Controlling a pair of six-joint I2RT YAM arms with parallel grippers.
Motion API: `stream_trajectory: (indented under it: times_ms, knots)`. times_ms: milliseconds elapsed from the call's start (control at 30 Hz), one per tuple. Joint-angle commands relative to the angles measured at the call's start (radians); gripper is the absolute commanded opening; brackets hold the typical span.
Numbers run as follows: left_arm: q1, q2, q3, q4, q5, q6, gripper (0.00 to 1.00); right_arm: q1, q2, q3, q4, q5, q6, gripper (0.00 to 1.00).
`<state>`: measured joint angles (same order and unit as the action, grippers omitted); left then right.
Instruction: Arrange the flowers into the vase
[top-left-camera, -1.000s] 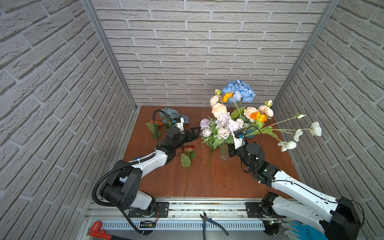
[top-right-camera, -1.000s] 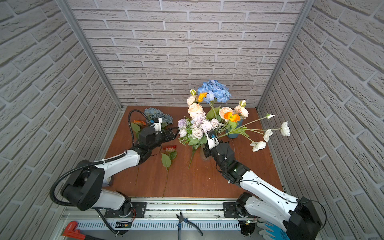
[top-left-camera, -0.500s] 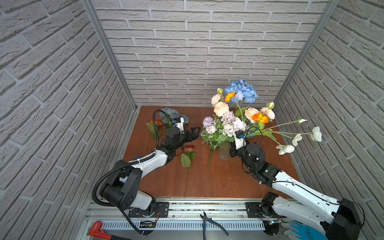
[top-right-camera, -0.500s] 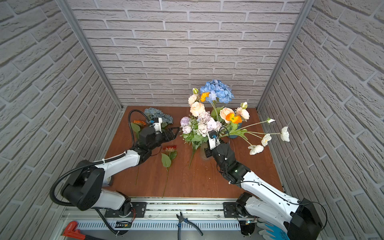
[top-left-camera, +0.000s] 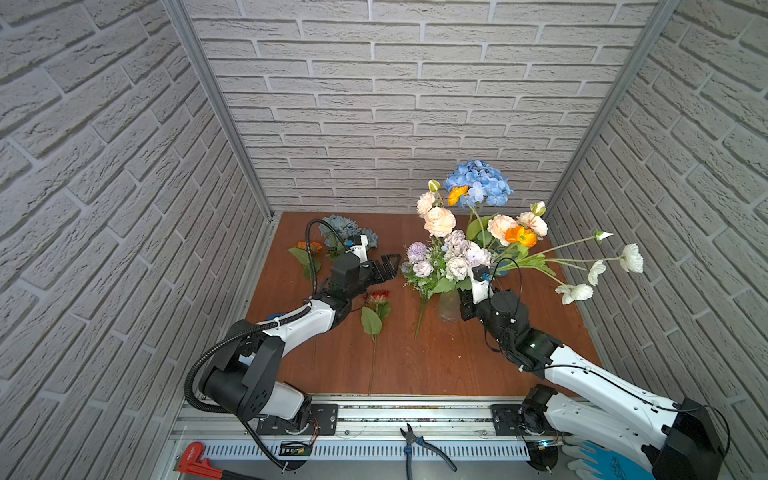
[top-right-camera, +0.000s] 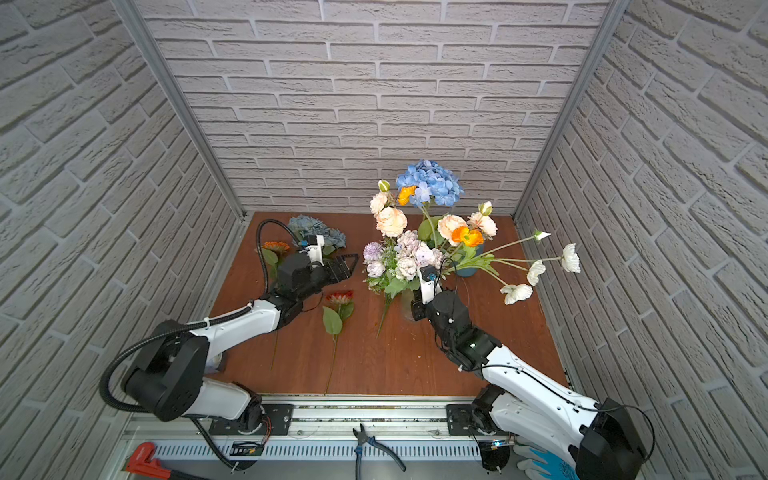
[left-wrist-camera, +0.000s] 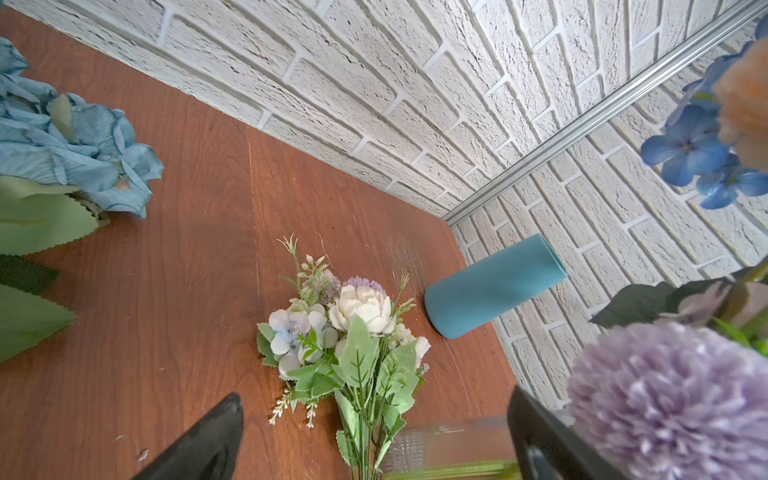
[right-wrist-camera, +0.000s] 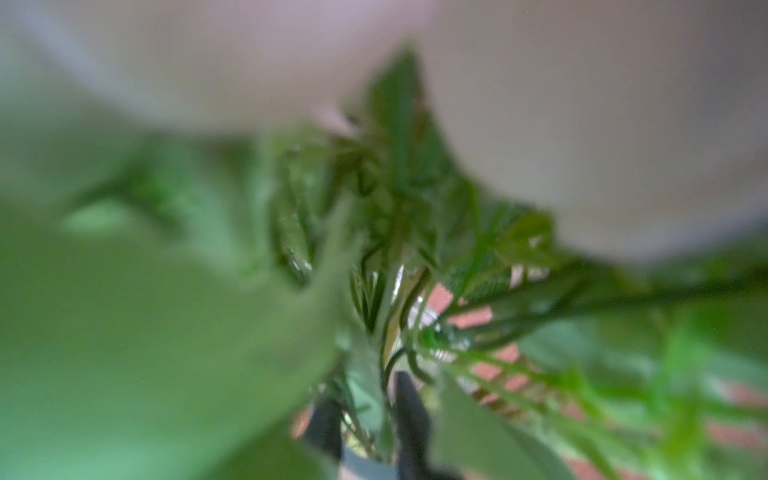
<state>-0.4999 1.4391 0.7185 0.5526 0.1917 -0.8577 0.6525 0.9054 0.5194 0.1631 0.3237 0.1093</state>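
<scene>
Item: left gripper (top-left-camera: 390, 268). I am seeing it hovering, jaws spread wide, holding nothing; lilac-white bunch (left-wrist-camera: 345, 332) lying on the table (left-wrist-camera: 187, 291) just ahead of it.
Item: right gripper (right-wrist-camera: 365, 411). It is sitting buried in foliage, fingers (right-wrist-camera: 409, 411) slightly parted around stems; whether it is gripping, I cannot tell. The flowers (top-left-camera: 438, 220) are rising directly above it, glass vase (top-left-camera: 448, 305) just beside it.

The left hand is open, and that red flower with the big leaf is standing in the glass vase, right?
Not quite. The left hand is open, but the red flower lies flat on the table, apart from the glass vase, not standing in it. Both top views show this.
</scene>
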Motion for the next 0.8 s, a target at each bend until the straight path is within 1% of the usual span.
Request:
stream_trajectory:
  times_ms: [0, 100, 200, 233, 333, 400, 433, 467, 500, 567, 633, 700, 767]
  knots:
    - [-0.003, -0.025, -0.013, 0.058, -0.007, 0.003, 0.98, 0.011, -0.044, 0.005, -0.076, -0.032, 0.050, 0.35]
    - [-0.004, -0.027, -0.014, 0.062, -0.009, 0.005, 0.98, 0.025, -0.086, 0.008, -0.132, -0.052, 0.086, 0.41]
    - [-0.005, -0.023, -0.015, 0.066, -0.010, 0.002, 0.98, 0.046, -0.123, 0.035, -0.229, -0.063, 0.113, 0.47]
    - [-0.004, -0.025, -0.016, 0.067, -0.009, -0.001, 0.98, 0.051, -0.130, 0.057, -0.287, -0.077, 0.122, 0.50]
    - [-0.004, -0.034, -0.016, 0.060, -0.009, 0.002, 0.98, 0.055, -0.137, 0.133, -0.491, -0.092, 0.163, 0.53]
    - [-0.003, -0.038, -0.017, 0.058, -0.013, 0.004, 0.98, 0.055, -0.155, 0.142, -0.581, -0.103, 0.200, 0.59]
    - [-0.003, -0.038, -0.016, 0.059, -0.014, 0.003, 0.98, 0.055, -0.169, 0.133, -0.605, -0.110, 0.217, 0.80]
    - [-0.003, -0.036, -0.016, 0.062, -0.015, 0.003, 0.98, 0.055, -0.185, 0.118, -0.619, -0.109, 0.240, 0.90]
    - [-0.004, -0.034, -0.016, 0.064, -0.016, 0.002, 0.98, 0.055, -0.198, 0.101, -0.622, -0.105, 0.257, 0.95]
    - [-0.004, -0.029, -0.014, 0.067, -0.016, 0.000, 0.98, 0.054, -0.222, 0.066, -0.606, -0.092, 0.279, 0.95]
    - [-0.003, -0.027, -0.011, 0.062, -0.015, -0.001, 0.98, 0.055, -0.233, 0.042, -0.601, -0.039, 0.308, 0.96]
    - [-0.004, -0.029, -0.003, 0.050, -0.015, 0.002, 0.98, 0.055, -0.238, 0.020, -0.580, -0.012, 0.294, 0.96]
    - [-0.004, -0.034, 0.002, 0.040, -0.018, 0.009, 0.98, 0.055, -0.251, -0.030, -0.513, 0.011, 0.278, 0.96]
